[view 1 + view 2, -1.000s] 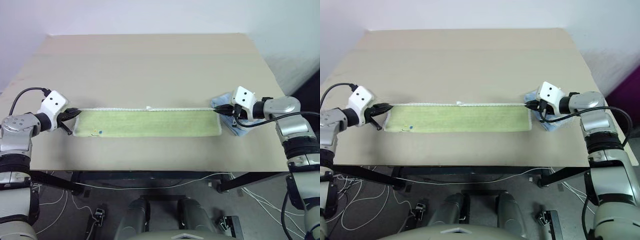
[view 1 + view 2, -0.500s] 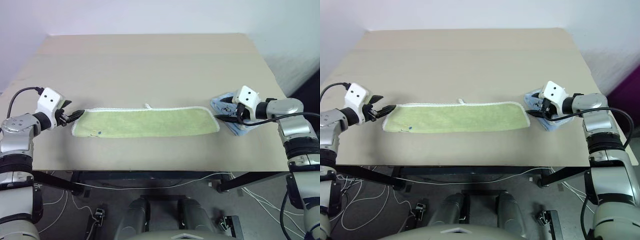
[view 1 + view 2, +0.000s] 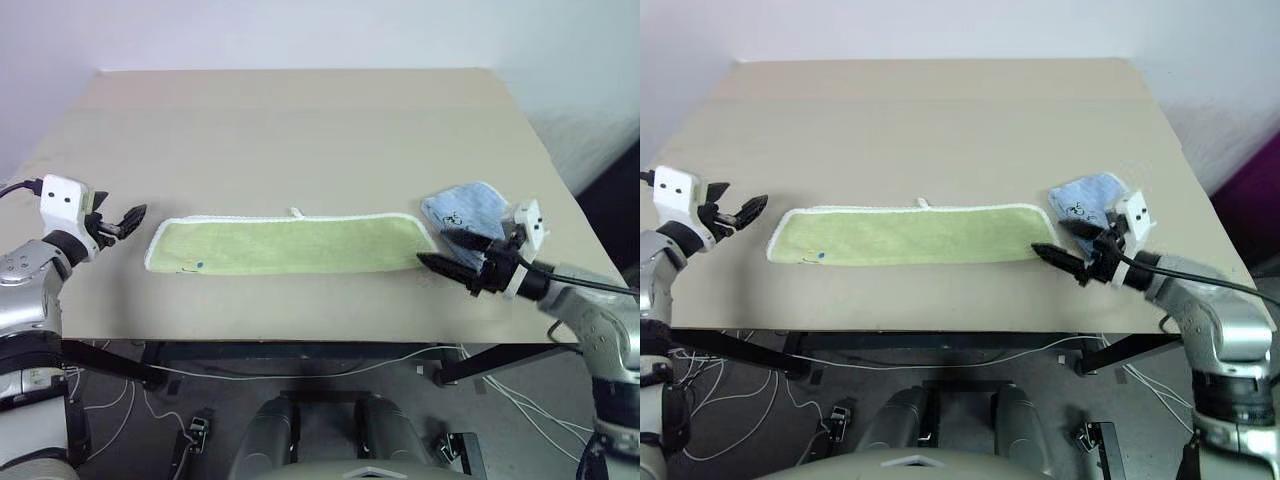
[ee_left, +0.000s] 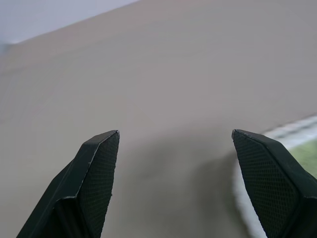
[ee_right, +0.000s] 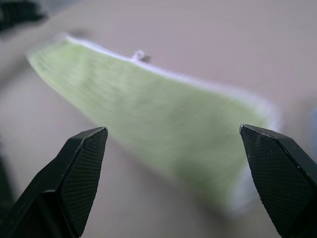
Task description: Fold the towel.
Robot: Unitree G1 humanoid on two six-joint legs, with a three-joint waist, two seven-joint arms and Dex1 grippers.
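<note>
The towel [image 3: 290, 245] is a long light yellow-green strip with white edging, lying flat across the near part of the table [image 3: 300, 120]. Its small white loop [image 3: 296, 212] sticks out from the far edge. My left gripper [image 3: 128, 220] hangs open just off the towel's left end, holding nothing. In the left wrist view its fingers [image 4: 99, 168] frame bare table, with the towel's white edge [image 4: 297, 131] beside one of them. My right gripper [image 3: 1047, 236] is open at the towel's right end, near the table's front edge. In the right wrist view, the towel [image 5: 148, 104] stretches away between the open fingers.
A smaller light blue cloth [image 3: 460, 207] lies crumpled just past the towel's right end, behind my right gripper. The far half of the table is bare. Its front edge runs close below the towel, with cables on the floor underneath.
Both grippers opened and let go of the towel's ends, and the stretched towel settled flat. My right arm drew back toward the front edge and rolled. My left gripper edged away from the towel.
</note>
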